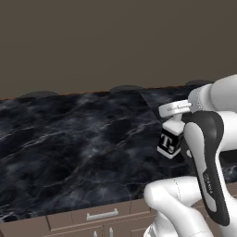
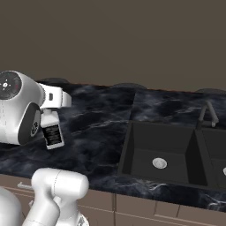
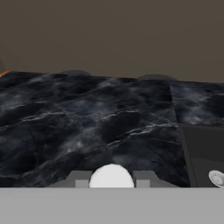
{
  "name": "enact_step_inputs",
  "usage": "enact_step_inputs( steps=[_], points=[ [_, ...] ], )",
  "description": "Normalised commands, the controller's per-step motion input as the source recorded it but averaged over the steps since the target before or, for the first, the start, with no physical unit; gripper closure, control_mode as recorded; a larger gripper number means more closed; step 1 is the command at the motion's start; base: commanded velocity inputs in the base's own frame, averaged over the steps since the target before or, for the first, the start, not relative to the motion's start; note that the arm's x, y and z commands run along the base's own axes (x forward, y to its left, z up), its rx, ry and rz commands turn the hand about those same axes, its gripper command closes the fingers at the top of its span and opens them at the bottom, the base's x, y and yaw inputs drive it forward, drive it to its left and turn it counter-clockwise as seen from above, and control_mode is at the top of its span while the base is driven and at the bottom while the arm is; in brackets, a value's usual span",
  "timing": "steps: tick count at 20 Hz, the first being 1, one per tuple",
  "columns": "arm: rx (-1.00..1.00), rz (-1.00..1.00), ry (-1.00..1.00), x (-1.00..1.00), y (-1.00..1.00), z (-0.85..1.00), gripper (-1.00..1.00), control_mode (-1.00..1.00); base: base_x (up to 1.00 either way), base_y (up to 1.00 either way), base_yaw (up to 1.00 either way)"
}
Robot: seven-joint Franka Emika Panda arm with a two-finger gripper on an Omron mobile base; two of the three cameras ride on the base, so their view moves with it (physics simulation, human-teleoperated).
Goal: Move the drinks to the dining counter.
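here, one squat white bottle with a black "t" label (image 1: 171,139), clamped in the two-finger gripper (image 3: 112,178) above the wide black white-veined marble counter (image 1: 78,143).

one bottle, one counter: the bottle hangs tilted, clear of the top, over the counter's near part, left of one recessed dark sink (image 2: 161,152) with one dark tap (image 2: 207,112) at its far side. a plain brown wall (image 2: 132,39) backs the counter; brown drawer fronts (image 1: 99,215) run under its near edge.
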Motion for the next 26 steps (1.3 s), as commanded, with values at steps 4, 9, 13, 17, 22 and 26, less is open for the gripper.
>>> enact_step_inputs(
  steps=[4,9,13,17,22,26],
  points=[
    [0.0,0.0,0.0,0.0,0.0,0.0,1.0,1.0,0.98,0.16,0.0],
    [0.0,0.0,0.0,0.0,0.0,0.0,1.0,1.0,1.0,0.1,-0.15],
    [0.0,-0.14,0.08,0.97,0.19,-0.1,1.0,-1.0,0.0,0.0,0.0],
    [0.0,-0.11,0.05,0.9,0.27,-0.16,1.0,-1.0,0.0,0.0,0.0],
    [0.01,-0.07,0.05,0.89,0.21,-0.22,1.0,-1.0,0.0,0.0,0.0],
    [0.01,-0.02,0.0,0.74,0.06,-0.4,1.0,-1.0,0.0,0.0,0.0]
  ],
)
